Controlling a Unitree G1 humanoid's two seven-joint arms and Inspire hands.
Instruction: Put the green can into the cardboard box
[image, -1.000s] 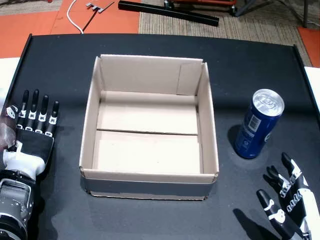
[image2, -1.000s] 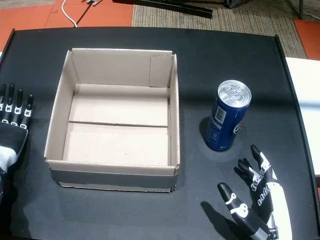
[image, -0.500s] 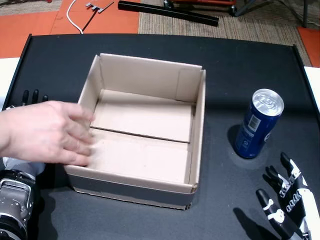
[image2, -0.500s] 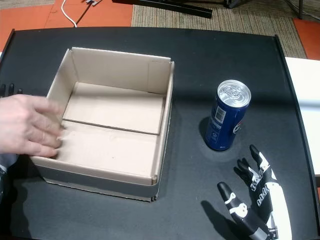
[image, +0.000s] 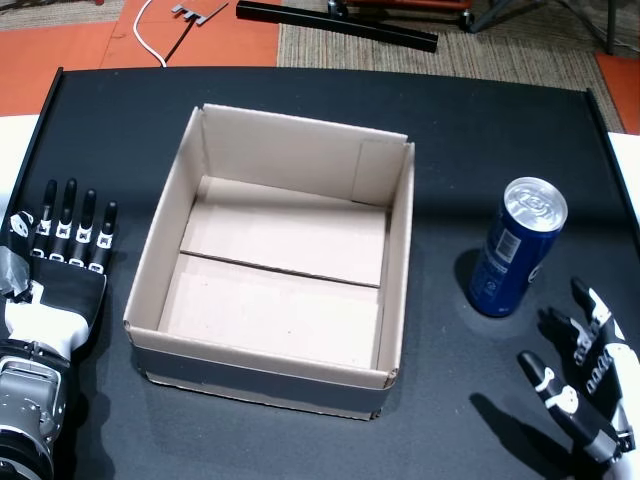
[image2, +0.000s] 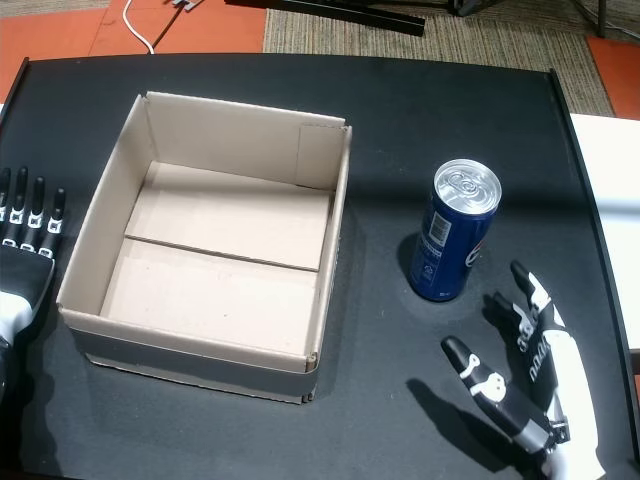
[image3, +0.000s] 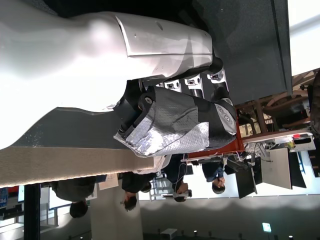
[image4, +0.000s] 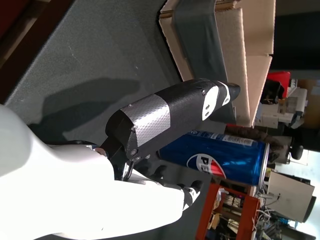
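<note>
The only can in view is blue (image: 516, 250) (image2: 455, 245); no green one shows. It stands upright on the black table (image: 480, 130), right of the open, empty cardboard box (image: 400, 250) (image2: 335, 240), which sits slightly skewed. My right hand (image: 585, 390) (image2: 530, 385) lies open just in front of the can, not touching it. The right wrist view shows its thumb (image4: 170, 120) beside the can (image4: 220, 160), with the box (image4: 225, 60) beyond. My left hand (image: 60, 265) (image2: 25, 250) rests flat and open left of the box, also seen in the left wrist view (image3: 175, 120).
Beyond the table's far edge are orange floor, a carpet, a black bar (image: 335, 25) and a white cable (image: 150, 30). White surfaces border the table on both sides. Bare tabletop lies between box and can.
A person's hand reached in from the left, shifted and turned the box towards the left, then withdrew. My right hand moved slightly right and forward. The can stayed put.
</note>
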